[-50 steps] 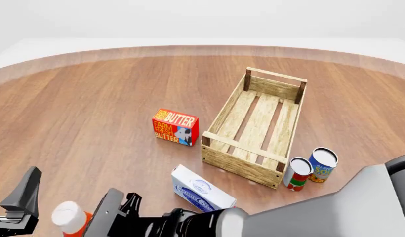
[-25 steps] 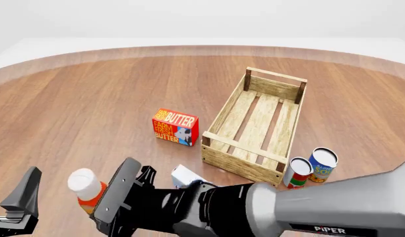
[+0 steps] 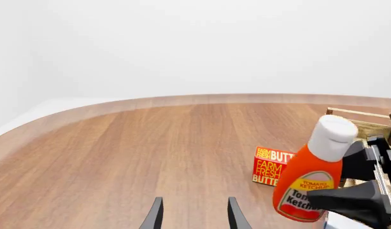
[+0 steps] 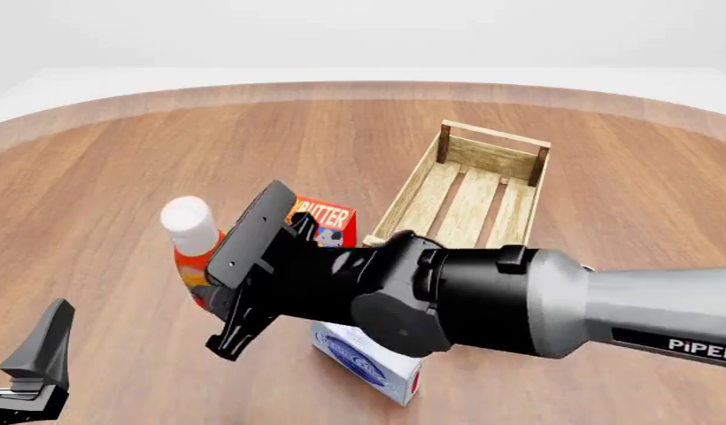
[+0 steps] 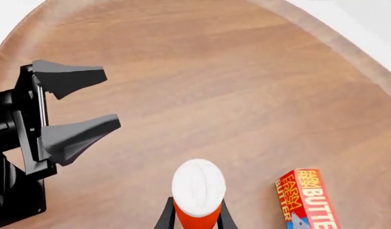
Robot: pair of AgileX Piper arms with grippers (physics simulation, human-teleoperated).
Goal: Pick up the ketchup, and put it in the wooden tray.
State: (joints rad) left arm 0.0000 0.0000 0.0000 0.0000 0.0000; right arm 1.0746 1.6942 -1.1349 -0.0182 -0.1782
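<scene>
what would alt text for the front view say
The right gripper holds the ketchup lifted above the wooden table, left of the wooden tray. A butter box and a white carton sit partly hidden behind the arm.

Red butter box [image 4: 328, 221] and white-blue carton [image 4: 366, 360] on brown wooden table [image 4: 127, 177].

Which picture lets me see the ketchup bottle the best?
The left wrist view: the ketchup shows its white cap, orange body and label, held in the right gripper. The front view shows only the cap and a strip of the body behind the arm. The right wrist view mostly shows the cap from above.
</scene>
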